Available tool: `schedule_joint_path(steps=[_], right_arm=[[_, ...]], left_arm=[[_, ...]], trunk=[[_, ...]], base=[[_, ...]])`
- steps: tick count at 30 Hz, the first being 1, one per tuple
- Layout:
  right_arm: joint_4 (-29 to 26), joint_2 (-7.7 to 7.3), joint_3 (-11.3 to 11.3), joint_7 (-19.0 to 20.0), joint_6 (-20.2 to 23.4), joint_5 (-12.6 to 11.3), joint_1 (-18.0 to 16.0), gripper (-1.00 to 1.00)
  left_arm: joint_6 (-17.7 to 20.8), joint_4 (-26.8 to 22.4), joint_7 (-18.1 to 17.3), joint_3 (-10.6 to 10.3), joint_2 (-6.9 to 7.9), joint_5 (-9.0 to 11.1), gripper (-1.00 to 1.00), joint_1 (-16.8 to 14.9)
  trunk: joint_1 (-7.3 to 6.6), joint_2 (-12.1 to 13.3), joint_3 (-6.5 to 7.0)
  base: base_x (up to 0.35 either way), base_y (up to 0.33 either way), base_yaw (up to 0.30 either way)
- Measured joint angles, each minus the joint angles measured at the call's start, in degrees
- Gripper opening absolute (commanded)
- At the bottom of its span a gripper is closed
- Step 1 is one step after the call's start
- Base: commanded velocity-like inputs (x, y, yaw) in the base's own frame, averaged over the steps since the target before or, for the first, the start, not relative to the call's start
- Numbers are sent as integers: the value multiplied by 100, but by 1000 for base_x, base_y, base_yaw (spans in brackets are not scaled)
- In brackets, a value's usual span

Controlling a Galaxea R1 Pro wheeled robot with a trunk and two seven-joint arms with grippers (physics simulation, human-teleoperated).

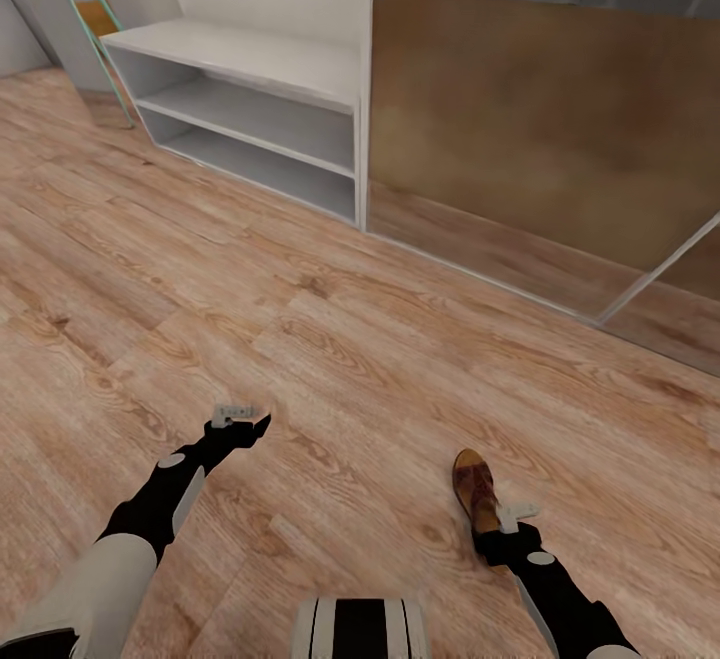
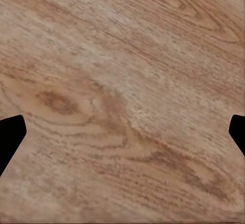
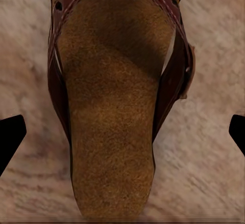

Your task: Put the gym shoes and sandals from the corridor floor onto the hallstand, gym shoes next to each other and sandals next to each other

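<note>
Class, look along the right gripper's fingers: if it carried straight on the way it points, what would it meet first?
Most likely the tan footbed of the sandal, which lies between the open fingertips of the right gripper. How far off it is cannot be judged.

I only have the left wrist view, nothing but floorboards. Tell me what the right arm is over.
Observer: The right gripper hovers over a brown sandal lying on the floor.
Operator: Report its fingers.
Observer: Spread wide, one on each side of the sandal, not touching it.
Operator: Give me the shoe rack.
Observer: The shoe rack stands ahead to the left against the wall, its visible shelves bare.
</note>
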Motion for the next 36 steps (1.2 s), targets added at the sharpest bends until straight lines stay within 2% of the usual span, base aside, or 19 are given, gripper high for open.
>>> schedule_joint_path(steps=[4, 13, 17, 19, 23, 27, 36], right_arm=[[0, 0, 0, 0, 0, 0, -1, 100], [-3, 0, 0, 0, 0, 0, 0, 100], [-3, -1, 0, 0, 0, 0, 0, 100], [-3, 0, 0, 0, 0, 0, -1, 100], [-3, -2, 0, 0, 0, 0, 0, 100], [-3, 0, 0, 0, 0, 0, -2, 100], [-3, -1, -1, 0, 0, 0, -4, 100]], left_arm=[[-4, -5, 0, -2, 2, 3, 100, 2], [2, -264, -7, 2, 3, 8, 100, 20], [87, -596, -14, 1, -2, 14, 100, 46], [510, -1289, -17, 6, -17, 35, 100, 68], [925, -2099, -27, 21, -47, 62, 100, 87], [1042, -2443, -35, 28, -59, 67, 100, 133], [1084, -2570, -40, 33, -64, 77, 100, 218]], trunk=[[10, -5, -125], [10, -6, -164], [10, -6, -166], [9, -6, -165], [9, -6, -166], [10, -6, -170], [33, -17, -431]], base=[[0, 0, 0], [0, 0, 0], [0, 0, 0], [0, 0, 0], [0, 0, 0], [0, 0, 0], [0, 0, 0]])
